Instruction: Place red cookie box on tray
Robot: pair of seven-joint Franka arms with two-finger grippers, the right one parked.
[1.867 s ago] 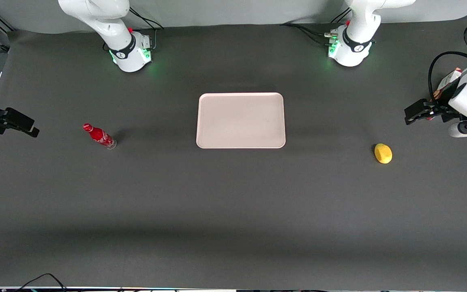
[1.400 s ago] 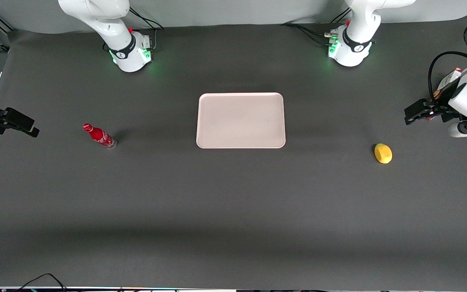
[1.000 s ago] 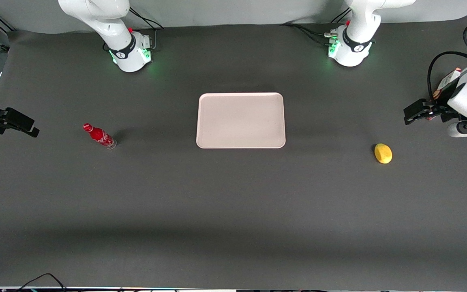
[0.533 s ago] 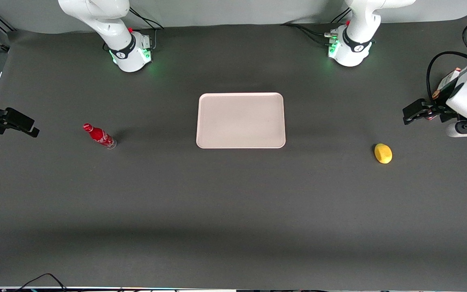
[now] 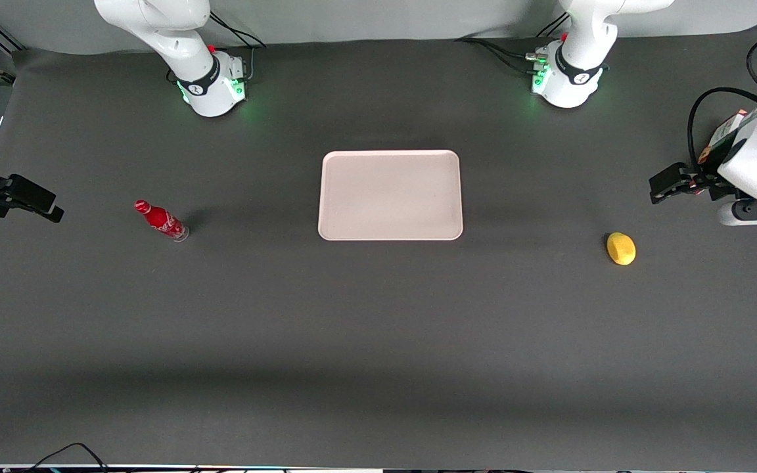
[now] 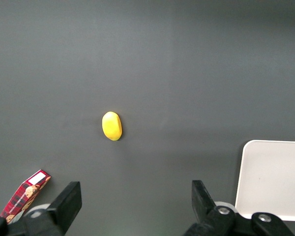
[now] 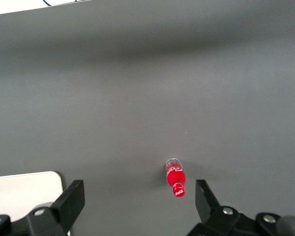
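Gripper (image 6: 132, 206) open above table, red cookie box (image 6: 25, 194) beside

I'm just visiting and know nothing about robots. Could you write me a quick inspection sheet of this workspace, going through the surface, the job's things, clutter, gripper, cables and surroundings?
Surface: dark grey table.
Job's things: red cookie box lies at the working arm's end of the table, mostly hidden by the arm in the front view; tray sits mid-table with nothing on it.
Clutter: yellow lemon-like object between the box and the tray; red soda bottle toward the parked arm's end.
Gripper: left gripper open, holding nothing, in the air near the box.
Cables: black cables at the arm bases.
Surroundings: pale backdrop.
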